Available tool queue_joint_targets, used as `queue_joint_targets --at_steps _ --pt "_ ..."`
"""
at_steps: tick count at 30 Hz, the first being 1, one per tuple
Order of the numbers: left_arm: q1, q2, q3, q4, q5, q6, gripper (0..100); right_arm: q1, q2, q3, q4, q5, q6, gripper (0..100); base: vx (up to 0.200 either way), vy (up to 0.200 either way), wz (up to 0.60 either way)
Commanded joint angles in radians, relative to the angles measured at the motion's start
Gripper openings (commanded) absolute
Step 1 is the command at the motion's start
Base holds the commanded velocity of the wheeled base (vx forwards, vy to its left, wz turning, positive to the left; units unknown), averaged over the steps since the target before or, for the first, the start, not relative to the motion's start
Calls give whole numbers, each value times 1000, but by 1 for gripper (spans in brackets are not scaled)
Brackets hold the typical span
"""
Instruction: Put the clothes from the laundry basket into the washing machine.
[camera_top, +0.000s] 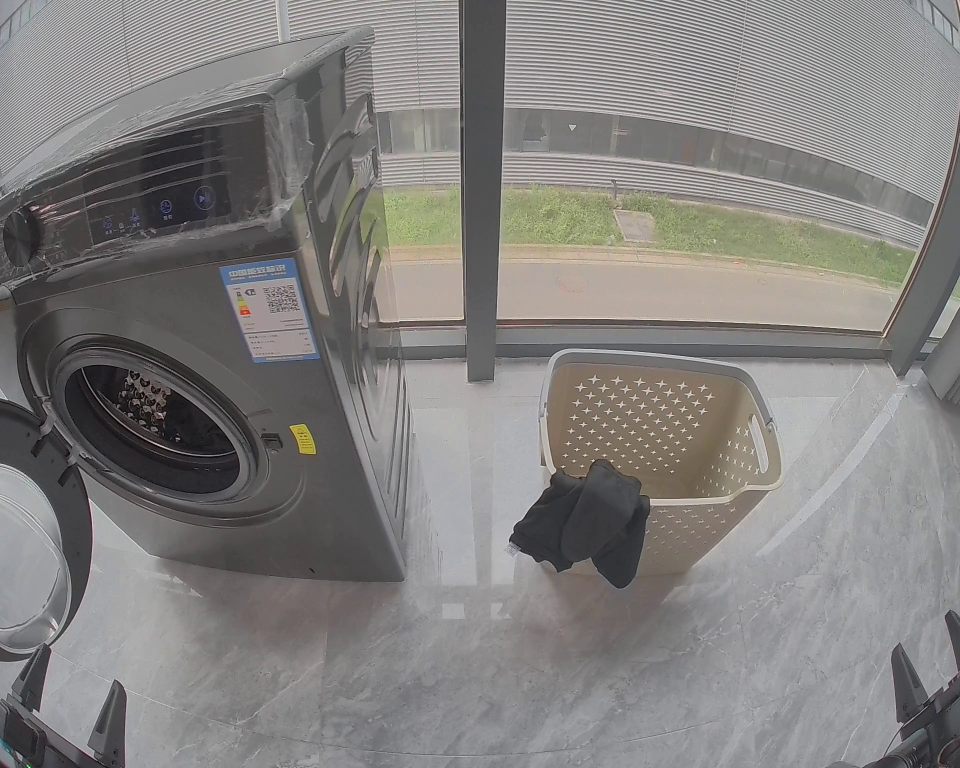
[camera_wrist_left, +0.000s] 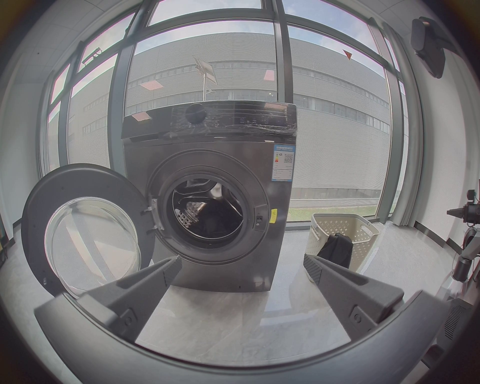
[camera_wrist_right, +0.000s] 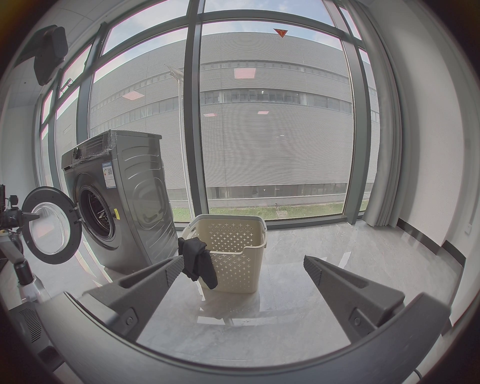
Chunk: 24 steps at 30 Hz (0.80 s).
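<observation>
Head view: the dark clothes (camera_top: 585, 520) hang over the laundry basket (camera_top: 690, 420) rim at 7 o'clock, so loading looks unstarted. The washing machine (camera_top: 200, 300) stands at the basket's 9 o'clock, door (camera_top: 35, 540) open. Its label (camera_top: 270, 310) and yellow sticker (camera_top: 302, 439) are unreadable. Left wrist view: left gripper (camera_wrist_left: 242, 265) spread, empty. Right wrist view: right gripper (camera_wrist_right: 242, 265) spread, empty.

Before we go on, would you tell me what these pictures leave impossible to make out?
- Bottom of the cream perforated plastic laundry basket: head view, near wall and draped black garment hide it; more clothes unknown.
- Drum of the grey front-loading washing machine: left wrist view, too dark to tell contents.
- Round glass door: head view, cut by left edge.
</observation>
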<state>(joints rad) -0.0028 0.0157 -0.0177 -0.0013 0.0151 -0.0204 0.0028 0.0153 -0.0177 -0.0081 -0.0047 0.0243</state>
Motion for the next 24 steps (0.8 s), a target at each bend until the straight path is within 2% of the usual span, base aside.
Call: queue_joint_targets --at_steps 1,11,14,18,24 --pt "0 -16 16 0 0 0 100 0 -15 18 -1 0 0 100 0 0 0" --pt "0 -16 15 0 0 0 100 0 -15 18 0 0 0 100 0 0 0" --pt "0 -16 15 -2 0 10 100 0 -15 18 0 0 0 100 0 0 0" --pt "0 -16 16 0 0 0 100 0 -15 18 0 0 0 100 0 0 0" --pt "0 -16 16 -2 -7 14 100 0 -15 18 -1 0 0 100 0 0 0"
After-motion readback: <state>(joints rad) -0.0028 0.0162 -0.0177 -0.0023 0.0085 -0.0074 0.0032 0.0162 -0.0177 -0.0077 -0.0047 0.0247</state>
